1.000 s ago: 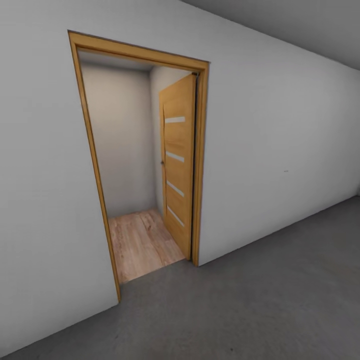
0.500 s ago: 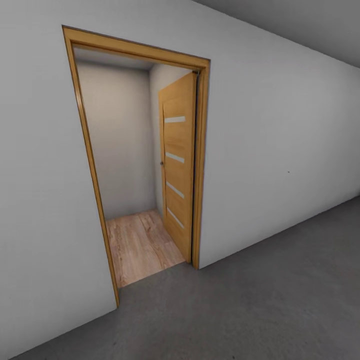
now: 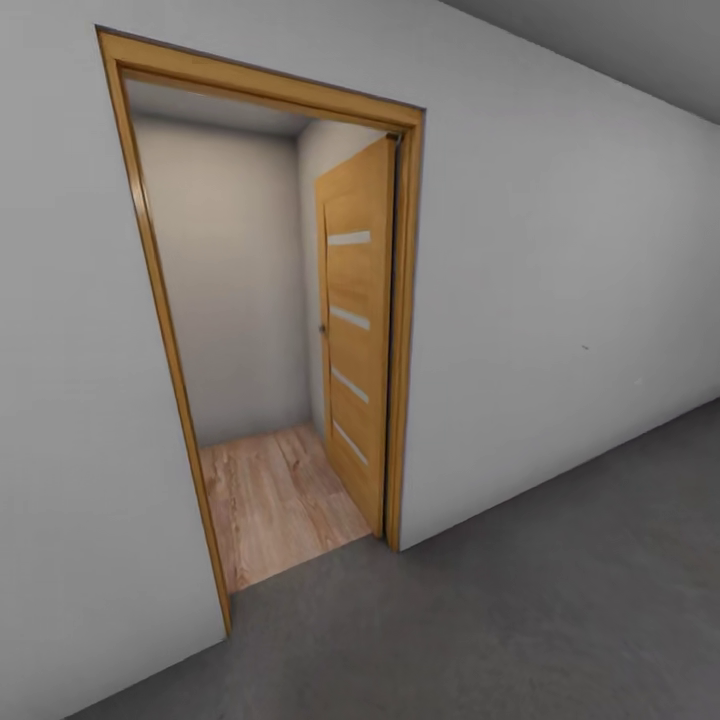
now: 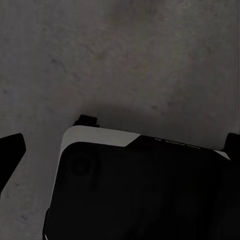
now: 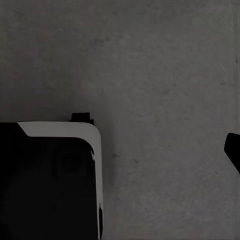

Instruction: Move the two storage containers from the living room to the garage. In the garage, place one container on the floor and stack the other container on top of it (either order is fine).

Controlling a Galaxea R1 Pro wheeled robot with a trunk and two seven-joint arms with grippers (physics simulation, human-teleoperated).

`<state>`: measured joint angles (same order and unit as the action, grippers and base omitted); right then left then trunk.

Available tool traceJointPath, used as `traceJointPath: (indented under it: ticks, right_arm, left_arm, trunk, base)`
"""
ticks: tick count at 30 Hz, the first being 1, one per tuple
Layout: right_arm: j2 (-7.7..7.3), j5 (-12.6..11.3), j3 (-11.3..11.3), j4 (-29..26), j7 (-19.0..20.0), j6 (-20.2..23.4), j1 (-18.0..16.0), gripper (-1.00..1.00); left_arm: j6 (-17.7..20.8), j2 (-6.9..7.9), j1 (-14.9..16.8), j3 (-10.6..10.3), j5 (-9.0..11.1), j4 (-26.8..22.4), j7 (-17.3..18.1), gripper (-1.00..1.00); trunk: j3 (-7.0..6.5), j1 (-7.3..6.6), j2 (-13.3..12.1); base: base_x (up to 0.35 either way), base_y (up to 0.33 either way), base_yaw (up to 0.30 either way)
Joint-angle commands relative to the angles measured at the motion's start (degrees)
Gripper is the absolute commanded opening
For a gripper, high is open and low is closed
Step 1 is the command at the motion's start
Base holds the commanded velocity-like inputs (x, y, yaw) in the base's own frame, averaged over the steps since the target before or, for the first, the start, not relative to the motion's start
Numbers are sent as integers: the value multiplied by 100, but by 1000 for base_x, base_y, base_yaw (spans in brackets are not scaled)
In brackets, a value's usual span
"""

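The two storage containers are out of view. I stand in the garage on its dark grey concrete floor (image 3: 540, 620), facing a white wall with a wood-framed doorway (image 3: 405, 330). In the left wrist view my left gripper (image 4: 122, 145) hangs open above the concrete, its dark fingertips (image 4: 11, 150) wide apart at the frame's edges, with nothing between them. My right gripper (image 5: 120, 150) also hangs over the concrete, holding nothing. One dark fingertip (image 5: 233, 149) shows far out at the edge.
The wooden door (image 3: 355, 330) with pale glass strips stands swung inward on the opening's right side. Beyond it lies light wood-plank flooring (image 3: 270, 500) and a plain grey back wall. The robot's black-and-white base (image 4: 140, 190) sits below both grippers.
The doorway has grown larger and its frame has spread up and to the left in the head view. The camera has come closer to the opening.
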<state>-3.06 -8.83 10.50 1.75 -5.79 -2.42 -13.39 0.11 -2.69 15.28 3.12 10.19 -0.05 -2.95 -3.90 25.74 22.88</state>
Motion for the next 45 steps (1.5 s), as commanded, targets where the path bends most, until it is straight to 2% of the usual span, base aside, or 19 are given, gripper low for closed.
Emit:
traceJointPath:
  ticks: [1,11,18,45]
  right_arm:
    - [0,-57,49,18,-6,-27,-6,100]
    - [-11,-45,54,14,53,-85,-6,100]
    - [-7,-40,58,17,60,-91,-6,100]
    - [14,-33,58,18,22,-44,-6,100]
  left_arm:
    - [0,1,1,29,26,1,-13,100]
    - [63,10,-4,26,29,12,2,100]
    - [24,7,-129,23,29,10,-1,100]
    - [44,5,-140,27,34,6,-31,100]
  trunk:
    - [2,5,3]
    - [2,5,3]
    - [2,5,3]
    - [2,5,3]
  base:
    - [244,0,0]
    - [193,0,0]
    - [161,0,0]
    - [317,0,0]
